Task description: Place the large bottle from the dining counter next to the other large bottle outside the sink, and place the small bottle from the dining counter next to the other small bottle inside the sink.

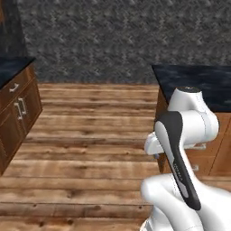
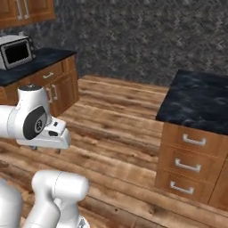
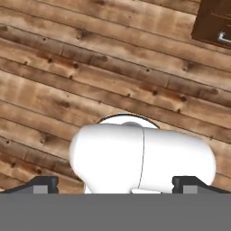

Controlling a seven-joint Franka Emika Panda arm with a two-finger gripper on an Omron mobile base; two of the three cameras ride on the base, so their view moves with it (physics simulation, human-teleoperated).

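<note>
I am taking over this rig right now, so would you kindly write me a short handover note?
Gripper: open and holding nothing, pointed down at the plank floor.
Surroundings: the base stands on open floor between a dark-topped drawer unit ahead to the right and a wall counter with a microwave to the left.
Job's things: I cannot place the bottles or the sink from these views.
Done: nothing I can confirm.
Left: likely both bottles, the large one beside the other outside the sink, the small one inside it.
</note>
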